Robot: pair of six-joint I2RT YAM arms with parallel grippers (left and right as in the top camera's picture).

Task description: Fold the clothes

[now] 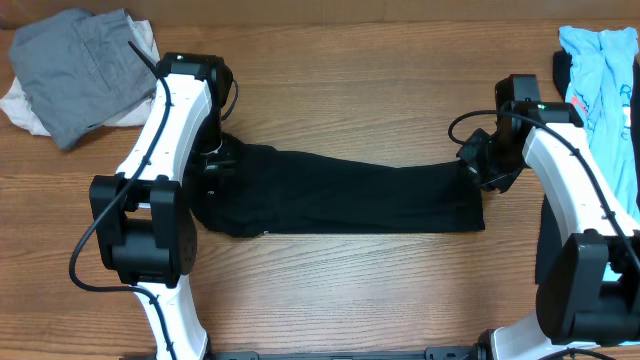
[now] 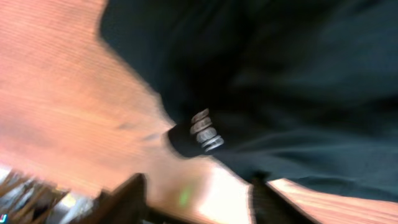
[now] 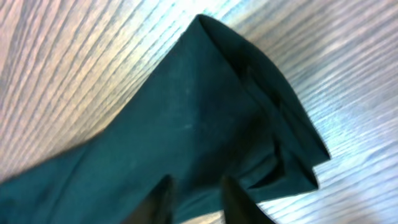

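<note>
Hovering over the right end of the black T-shirt [image 1: 350, 195], stretched across the desk [image 1: 350, 90], with the nearly closed right end effector [image 3: 198, 194]; left end effector [image 2: 196, 186] parted, empty.

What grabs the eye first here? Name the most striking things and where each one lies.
A black T-shirt, folded into a long band, lies across the middle of the wooden table. At its right end, the right fingers hover above it. A grey and white heap sits in the far left corner, and a light-blue shirt lies at the right edge.
</note>
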